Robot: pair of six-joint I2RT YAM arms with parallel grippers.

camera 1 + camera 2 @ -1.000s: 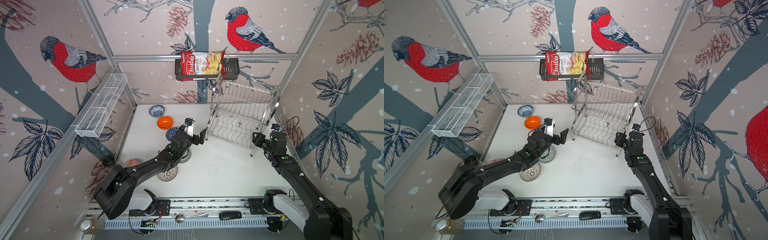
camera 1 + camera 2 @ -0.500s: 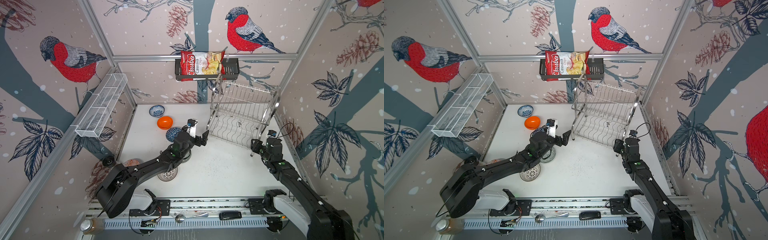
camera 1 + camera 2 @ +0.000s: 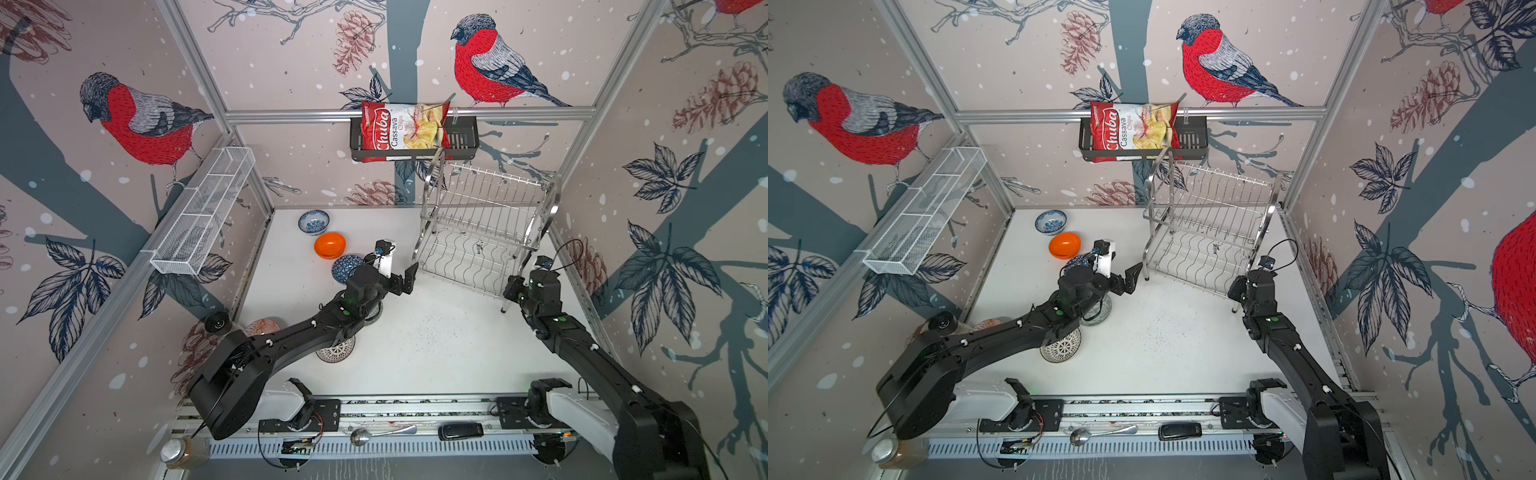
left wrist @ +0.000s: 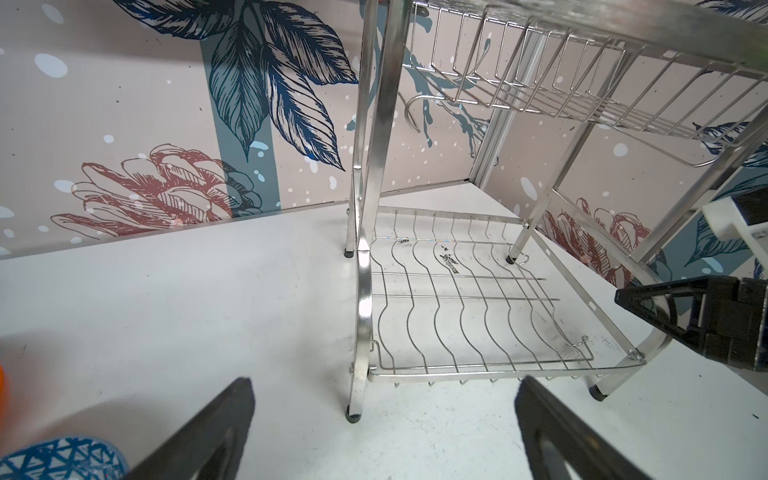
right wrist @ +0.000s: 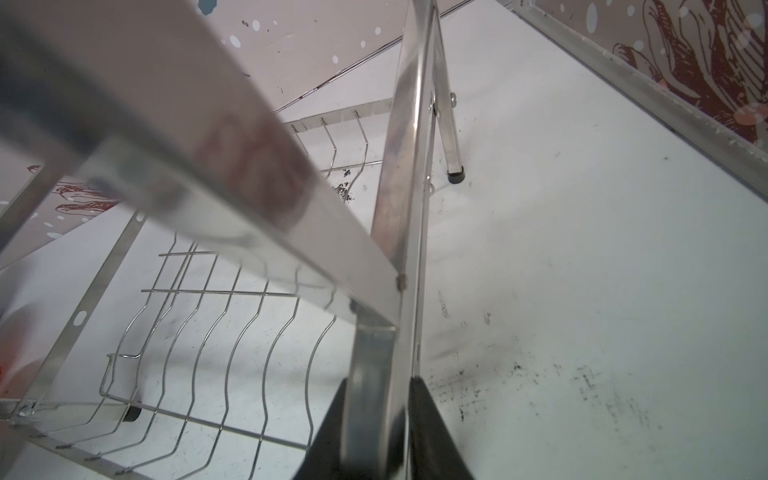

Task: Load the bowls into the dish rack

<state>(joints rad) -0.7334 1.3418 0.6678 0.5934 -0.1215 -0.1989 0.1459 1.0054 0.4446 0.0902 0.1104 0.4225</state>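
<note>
The right gripper [image 5: 379, 399] has shifted a little inward along the front of the rack [image 3: 482, 224], ending at its near right leg [image 5: 399, 232]. A second ago its jaws stood partly open; they have since narrowed step by step and now press that steel tube from both sides, with no gap visible in the right wrist view. The wrist behind it has swung slightly toward the rack as well. The left gripper [image 4: 384, 384] has crept closer to the rack, now sitting just short of the near left leg [image 4: 357, 332].
</note>
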